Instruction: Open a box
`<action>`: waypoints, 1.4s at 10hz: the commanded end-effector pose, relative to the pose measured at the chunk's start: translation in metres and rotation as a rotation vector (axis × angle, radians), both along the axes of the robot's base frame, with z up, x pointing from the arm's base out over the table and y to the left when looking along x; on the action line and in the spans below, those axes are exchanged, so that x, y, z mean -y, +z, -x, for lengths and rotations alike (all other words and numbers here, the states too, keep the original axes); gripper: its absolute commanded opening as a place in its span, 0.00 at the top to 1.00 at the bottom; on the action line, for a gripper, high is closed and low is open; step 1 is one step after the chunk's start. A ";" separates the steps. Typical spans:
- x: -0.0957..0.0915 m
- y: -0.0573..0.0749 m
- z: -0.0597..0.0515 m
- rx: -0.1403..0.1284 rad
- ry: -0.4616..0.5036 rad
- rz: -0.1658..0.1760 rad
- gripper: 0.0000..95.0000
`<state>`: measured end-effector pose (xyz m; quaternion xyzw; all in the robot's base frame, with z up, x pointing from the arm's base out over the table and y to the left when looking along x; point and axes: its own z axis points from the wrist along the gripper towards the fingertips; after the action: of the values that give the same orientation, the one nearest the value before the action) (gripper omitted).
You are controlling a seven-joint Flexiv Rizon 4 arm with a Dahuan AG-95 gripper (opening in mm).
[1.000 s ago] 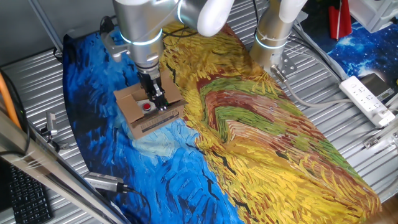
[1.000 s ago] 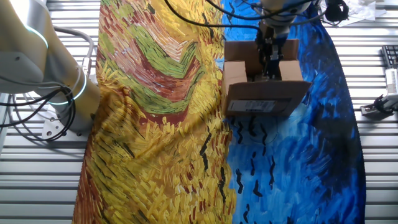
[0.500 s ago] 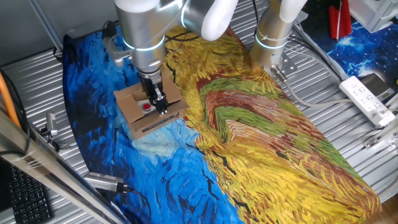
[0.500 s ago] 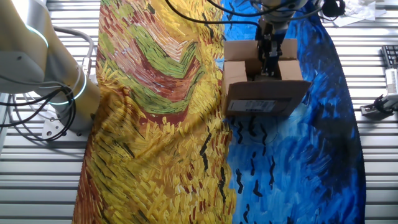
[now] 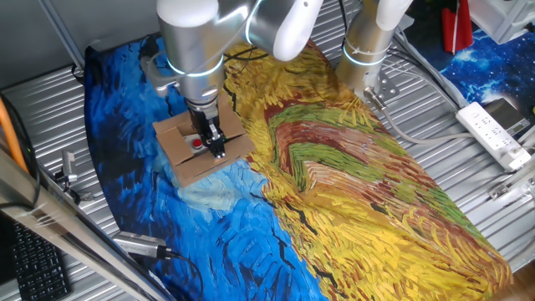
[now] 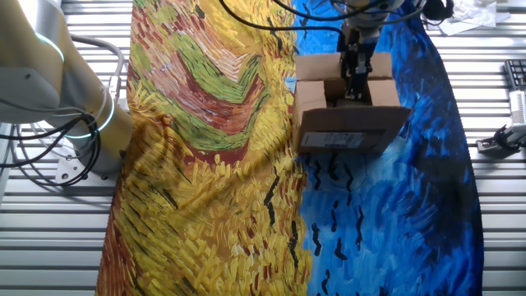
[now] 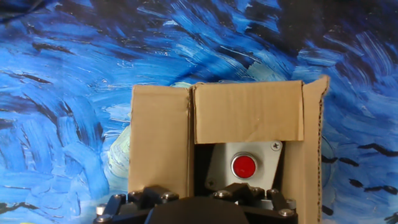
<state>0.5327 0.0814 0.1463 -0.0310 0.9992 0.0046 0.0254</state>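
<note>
Since the earlier pictures the silver arm has shifted slightly toward the near edge of the small brown corrugated cardboard box (image 5: 197,148), and the front flap with its label, which stood out toward the camera in one fixed view, now lies lower and shows less; in the other fixed view the carton looks unchanged.

There is one box and one black two-finger claw (image 5: 214,147), and inside the box one grey plate carrying a single round red button (image 7: 244,166). A second pale robot arm base (image 6: 49,90) stands off the cloth. One white power strip (image 5: 495,134) lies on the ribbed metal counter (image 5: 50,109).

The box sits on the blue part of the painted blue-and-yellow cloth (image 6: 205,164), near the boundary with the yellow. Its top is partly open: in the hand view one flap folds over the far side, another covers the left, and a side flap stands up at the right with a torn, wavy edge. A white printed label (image 6: 333,140) shows on the flap facing the other fixed camera.

The claw reaches down into the opening; whether its fingers are apart or together I cannot tell.
</note>
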 end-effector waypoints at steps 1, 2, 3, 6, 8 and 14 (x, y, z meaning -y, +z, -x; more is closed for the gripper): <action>0.001 -0.003 0.000 0.002 0.001 0.004 0.20; 0.001 -0.005 -0.001 0.002 0.001 0.006 0.20; 0.002 -0.008 -0.002 0.002 0.004 0.008 0.20; 0.003 -0.016 -0.004 0.002 0.009 0.014 0.20; 0.004 -0.024 -0.006 0.002 0.012 0.020 0.20; 0.005 -0.033 -0.007 0.005 0.012 0.026 0.20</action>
<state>0.5399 0.0771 0.1137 -0.0375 0.9989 -0.0079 0.0272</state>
